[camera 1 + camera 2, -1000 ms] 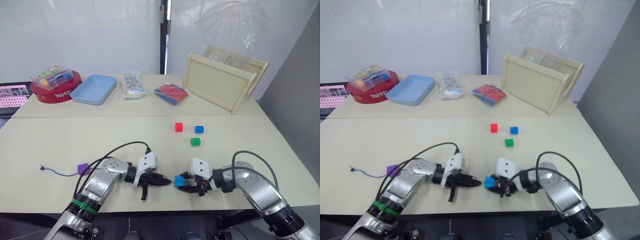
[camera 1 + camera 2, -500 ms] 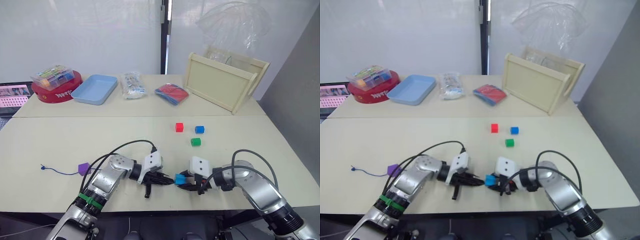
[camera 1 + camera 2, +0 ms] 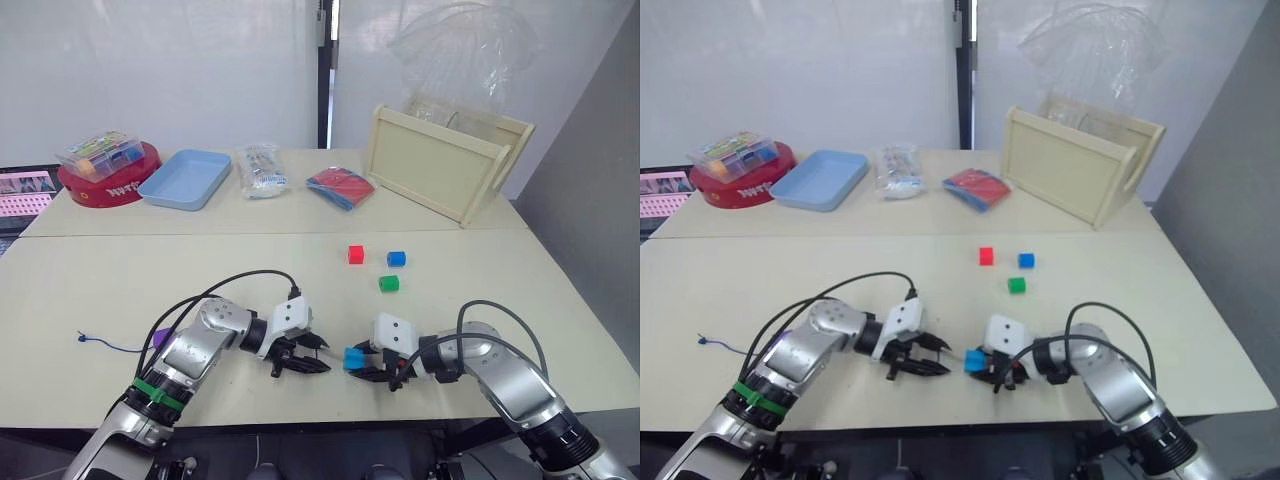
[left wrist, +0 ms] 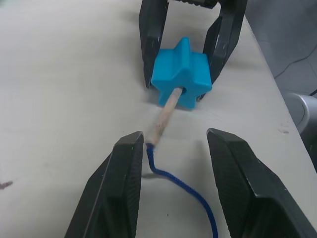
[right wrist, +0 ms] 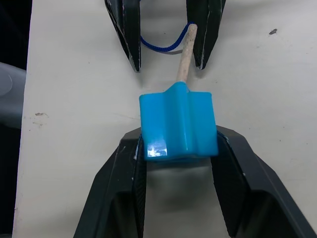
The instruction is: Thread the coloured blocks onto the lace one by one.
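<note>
While both arms rest low on the surface (image 3: 120, 270), the views read as follows.

Head view: right end effector (image 3: 362, 364) grips the cyan block (image 3: 354, 358); left end effector (image 3: 312, 361) faces it, just beside; red block (image 3: 356, 254), blue block (image 3: 397, 259) and green block (image 3: 389, 283) lie apart farther out; the lace (image 3: 108, 346) trails left to its knot.

Left wrist view: left end effector's fingers (image 4: 124, 183) are spread, holding nothing; pale tip (image 4: 165, 115) enters the cyan block's hole.

Right wrist view: right end effector's fingers (image 5: 126, 181) are clamped on the cyan block, which touches the surface.
</note>
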Robot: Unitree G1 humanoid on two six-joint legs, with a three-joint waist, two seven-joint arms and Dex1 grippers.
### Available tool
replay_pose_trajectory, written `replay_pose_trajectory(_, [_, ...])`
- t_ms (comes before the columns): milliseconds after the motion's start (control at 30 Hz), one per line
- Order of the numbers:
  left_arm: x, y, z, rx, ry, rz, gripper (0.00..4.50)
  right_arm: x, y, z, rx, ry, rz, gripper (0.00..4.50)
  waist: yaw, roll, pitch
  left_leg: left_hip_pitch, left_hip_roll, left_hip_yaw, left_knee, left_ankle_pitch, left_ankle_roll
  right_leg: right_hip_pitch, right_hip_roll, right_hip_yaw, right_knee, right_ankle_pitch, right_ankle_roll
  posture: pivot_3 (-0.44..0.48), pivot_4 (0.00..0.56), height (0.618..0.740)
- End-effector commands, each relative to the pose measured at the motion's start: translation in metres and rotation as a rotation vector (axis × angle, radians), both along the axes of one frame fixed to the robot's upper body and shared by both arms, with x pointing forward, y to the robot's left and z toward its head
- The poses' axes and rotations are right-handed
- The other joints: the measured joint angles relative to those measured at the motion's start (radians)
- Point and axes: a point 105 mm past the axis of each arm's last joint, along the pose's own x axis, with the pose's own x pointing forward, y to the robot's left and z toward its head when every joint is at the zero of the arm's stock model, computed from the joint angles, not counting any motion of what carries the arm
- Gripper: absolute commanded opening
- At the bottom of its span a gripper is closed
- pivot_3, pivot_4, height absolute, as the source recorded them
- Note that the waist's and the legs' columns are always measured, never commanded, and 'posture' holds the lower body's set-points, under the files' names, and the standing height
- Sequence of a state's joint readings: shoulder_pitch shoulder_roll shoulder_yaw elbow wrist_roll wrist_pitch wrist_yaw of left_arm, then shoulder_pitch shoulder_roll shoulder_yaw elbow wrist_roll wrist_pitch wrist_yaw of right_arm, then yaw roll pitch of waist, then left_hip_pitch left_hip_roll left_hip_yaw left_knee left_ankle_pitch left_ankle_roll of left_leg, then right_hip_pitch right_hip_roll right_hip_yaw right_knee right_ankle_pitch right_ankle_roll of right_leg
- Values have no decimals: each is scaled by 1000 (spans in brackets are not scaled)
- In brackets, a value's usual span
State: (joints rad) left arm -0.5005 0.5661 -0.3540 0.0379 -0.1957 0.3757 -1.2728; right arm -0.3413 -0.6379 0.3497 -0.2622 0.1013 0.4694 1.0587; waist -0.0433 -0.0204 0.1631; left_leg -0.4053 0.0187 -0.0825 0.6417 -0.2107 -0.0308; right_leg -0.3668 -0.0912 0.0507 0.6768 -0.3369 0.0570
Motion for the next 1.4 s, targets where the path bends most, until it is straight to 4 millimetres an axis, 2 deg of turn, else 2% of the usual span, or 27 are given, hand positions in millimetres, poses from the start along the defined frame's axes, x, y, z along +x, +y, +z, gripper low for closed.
replay_pose_trajectory(33, [-2, 5, 12, -25, -36, 1, 2148, -4, 2, -7, -18, 17, 10, 1335, 0, 0, 0, 0, 0, 0, 0, 0, 0, 0, 0, 0, 0, 0, 0, 0, 150, 740])
replay_pose_trajectory(200, [1, 6, 10, -39, -48, 40, 2148, -4, 1, -8, -22, 18, 9, 1335, 2, 0, 0, 0, 0, 0, 0, 0, 0, 0, 0, 0, 0, 0, 0, 0, 150, 740])
replay_pose_trajectory(433, [5, -4, 14, -103, -38, 59, 30, -6, 2, -9, -27, 22, 14, 1335, 1, 0, 0, 0, 0, 0, 0, 0, 0, 0, 0, 0, 0, 0, 0, 0, 150, 740])
replay_pose_trajectory(767, [0, -8, 11, -96, -25, 10, 0, -8, 1, -10, -27, 24, 9, 1335, 2, 0, 0, 0, 0, 0, 0, 0, 0, 0, 0, 0, 0, 0, 0, 0, 150, 740])
replay_pose_trajectory(1033, [2, -37, 7, -123, -35, -43, 0, -10, 2, -11, -29, 28, 11, 1335, 7, 0, 0, -1, -1, 0, 0, 0, 0, 0, 0, 0, 0, 0, 0, 0, 150, 740])
replay_pose_trajectory(1300, [-3, -59, 9, -159, -49, -105, 0, -13, 3, -11, -31, 34, 17, 1335, 12, 0, 0, 0, -1, 0, 0, 0, 0, 1, -1, 0, -1, 0, 0, 0, 150, 740])
replay_pose_trajectory(1400, [-3, -60, 10, -161, -57, -108, 0, -13, 3, -12, -36, 35, 20, 1335, 20, 0, 0, 0, -1, 0, 0, 0, 0, 2, -1, 0, -2, 0, 0, 0, 150, 740])
